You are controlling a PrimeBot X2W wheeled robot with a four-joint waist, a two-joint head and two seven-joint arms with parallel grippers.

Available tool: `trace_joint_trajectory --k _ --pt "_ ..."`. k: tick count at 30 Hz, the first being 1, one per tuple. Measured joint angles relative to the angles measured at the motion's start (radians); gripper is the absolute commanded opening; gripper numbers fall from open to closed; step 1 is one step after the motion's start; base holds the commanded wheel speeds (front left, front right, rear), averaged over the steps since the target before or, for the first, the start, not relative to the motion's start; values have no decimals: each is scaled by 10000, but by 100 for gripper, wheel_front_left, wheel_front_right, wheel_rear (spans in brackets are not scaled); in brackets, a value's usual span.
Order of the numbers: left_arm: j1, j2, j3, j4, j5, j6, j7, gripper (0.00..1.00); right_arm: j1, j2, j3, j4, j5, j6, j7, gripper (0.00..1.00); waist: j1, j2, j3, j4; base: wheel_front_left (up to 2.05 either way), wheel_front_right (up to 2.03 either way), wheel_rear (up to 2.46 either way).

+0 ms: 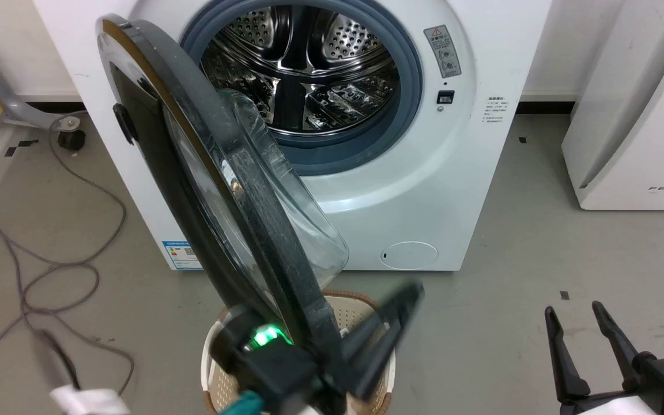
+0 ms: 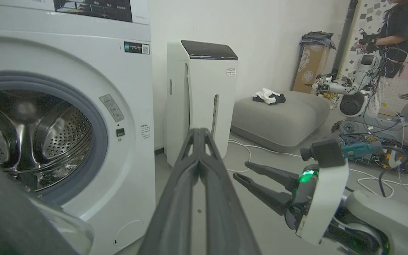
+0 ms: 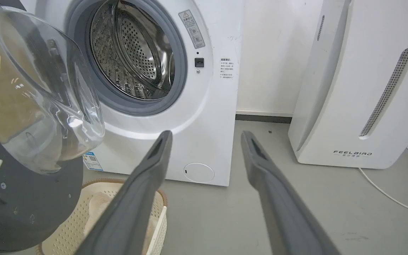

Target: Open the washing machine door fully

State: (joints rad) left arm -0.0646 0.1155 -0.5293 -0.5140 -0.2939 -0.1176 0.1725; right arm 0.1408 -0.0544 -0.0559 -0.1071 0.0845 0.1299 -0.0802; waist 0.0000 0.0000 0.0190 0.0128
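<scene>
Left gripper (image 1: 407, 297) closed, fingers together on nothing, lying on the drum side of the washing machine door (image 1: 222, 190) near its lower free rim, though blur leaves contact unconfirmed; right gripper (image 1: 588, 323) spread and empty, well apart to the right. Door stands roughly half open, hinged at the left of the washing machine (image 1: 453, 173), above a perforated basket (image 1: 358, 314). Recommended: bear on the inner rim, not the glass bowl, and sweep leftward along the hinge arc without slipping off
</scene>
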Motion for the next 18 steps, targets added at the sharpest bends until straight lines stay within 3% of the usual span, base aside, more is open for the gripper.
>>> trace_joint_trajectory --k 7,18 --pt "755 251 -447 1473 -236 50 581 0 -3 0 21 13 -146 0 10 100 0 0 33 61 0 0 0" --pt "150 -267 -132 3866 -86 568 -627 0 -13 2 113 244 -211 0 75 100 0 0 40 25 0 0 0"
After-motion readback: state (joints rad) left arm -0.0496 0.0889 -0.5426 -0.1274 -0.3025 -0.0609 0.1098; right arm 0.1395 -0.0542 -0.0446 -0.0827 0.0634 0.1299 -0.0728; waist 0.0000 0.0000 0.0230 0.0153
